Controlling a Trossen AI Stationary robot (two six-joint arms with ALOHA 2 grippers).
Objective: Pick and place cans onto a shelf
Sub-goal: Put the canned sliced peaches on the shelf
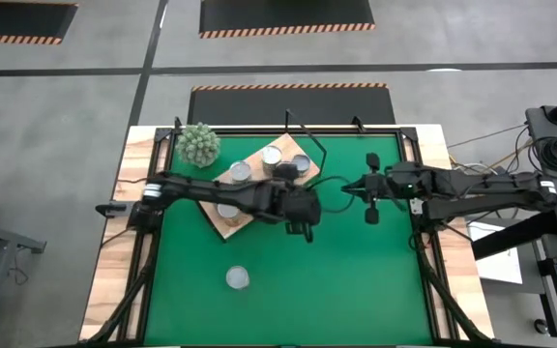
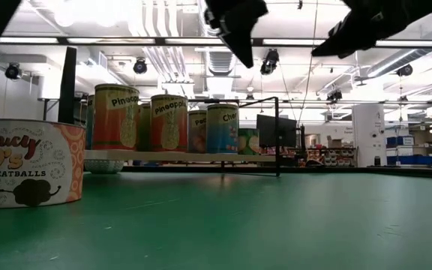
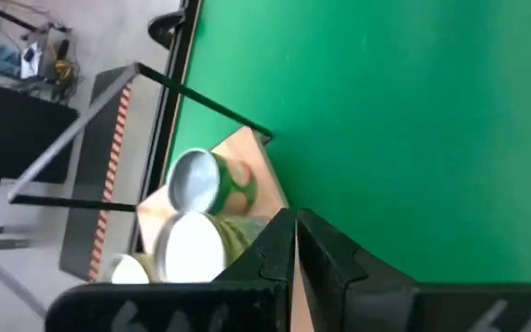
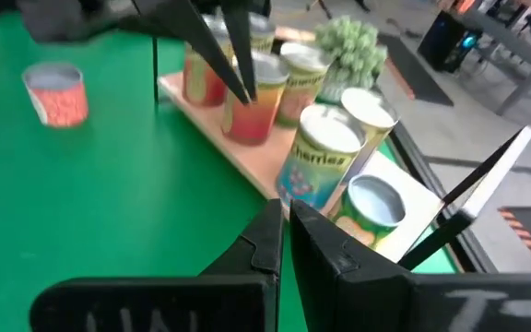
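Note:
Several cans (image 1: pixel 273 156) stand upright on the light-brown wooden shelf (image 1: pixel 255 152), which sits slantwise at the far left of the green mat. One more can (image 1: pixel 237 279), orange and white (image 2: pixel 28 172), stands alone on the mat near the front left. My left gripper (image 1: pixel 307 232) hangs shut and empty above the mat, just right of the shelf's near end (image 3: pixel 295 231). My right gripper (image 1: pixel 346 188) is shut and empty too, raised right of the shelf and pointing toward the cans (image 4: pixel 284 221).
A spiky green plant (image 1: pixel 200 143) sits at the far left corner beside the shelf. A thin black wire frame (image 2: pixel 278 135) rises at the shelf's end. Open green mat (image 1: pixel 356 280) spreads over the near and right parts of the table.

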